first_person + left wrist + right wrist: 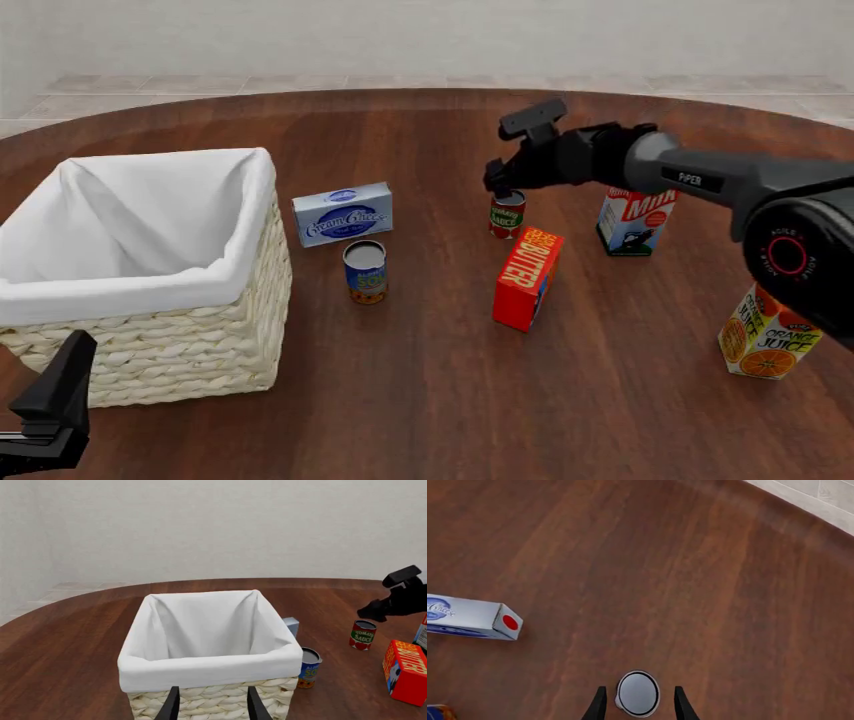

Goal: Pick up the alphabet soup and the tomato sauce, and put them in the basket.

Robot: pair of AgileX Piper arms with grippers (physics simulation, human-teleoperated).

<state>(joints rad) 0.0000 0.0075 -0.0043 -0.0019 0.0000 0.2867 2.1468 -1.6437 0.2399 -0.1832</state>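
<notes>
Dark wood table (pixel 441 380), round-edged, before a pale wall (pixel 400 35). Basket (pixel 147 345) at its left edge; alphabet soup (pixel 364 271) upright just beside it. Tomato sauce (pixel 506 214) stands mid-table, between the parted fingers of the right gripper (pixel 637 705), untouched. Left gripper (pixel 211 707), fingers apart, holds nothing.

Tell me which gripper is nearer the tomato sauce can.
Right. The right gripper hangs directly above the tomato sauce, open fingers straddling its top. The left gripper sits far off, near the basket.
</notes>
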